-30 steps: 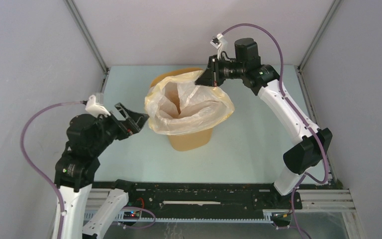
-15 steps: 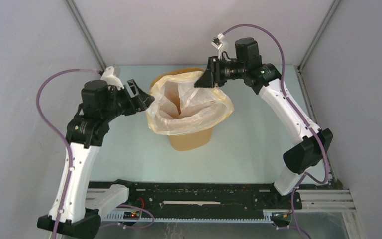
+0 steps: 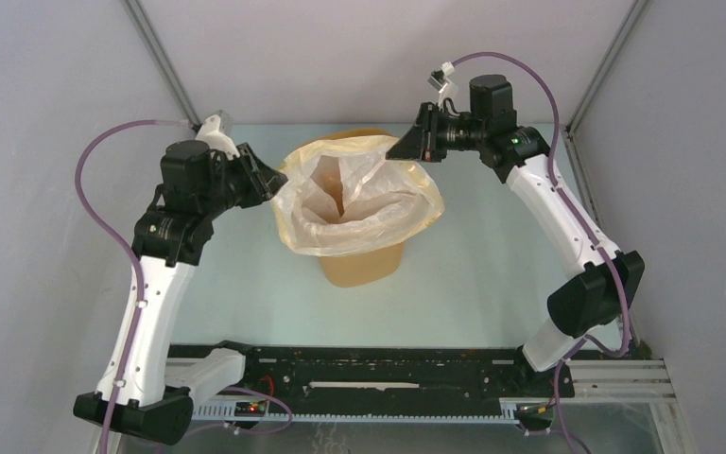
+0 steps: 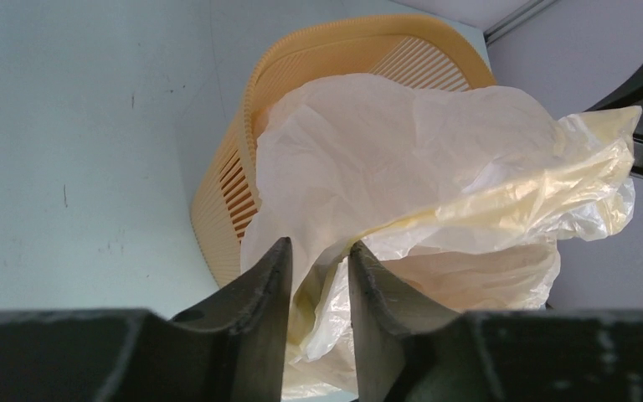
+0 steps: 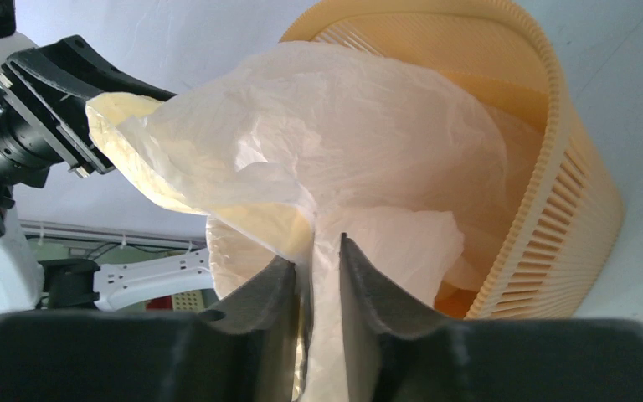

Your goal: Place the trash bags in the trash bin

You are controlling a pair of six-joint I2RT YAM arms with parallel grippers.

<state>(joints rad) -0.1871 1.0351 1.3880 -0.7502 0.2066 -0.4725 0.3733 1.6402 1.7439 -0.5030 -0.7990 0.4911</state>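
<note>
Lining step: left pincer [image 4: 319,246] and right pincer [image 5: 316,251] both narrow, part open around trash bag [image 3: 359,203] rim, trash bin [image 3: 364,270] between them. Next: pull rim down over bin lip.

left pincer [image 4: 318,249] now on bag [image 4: 402,159]

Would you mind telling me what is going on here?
Two robot arms are lining a yellow-orange ribbed plastic bin with a thin, crinkly, pale yellowish plastic bag. The left gripper is closing around one edge of the bag and the right gripper is part open around the opposite edge. The bag's mouth gapes open above the rim, its body hanging inside.
</note>
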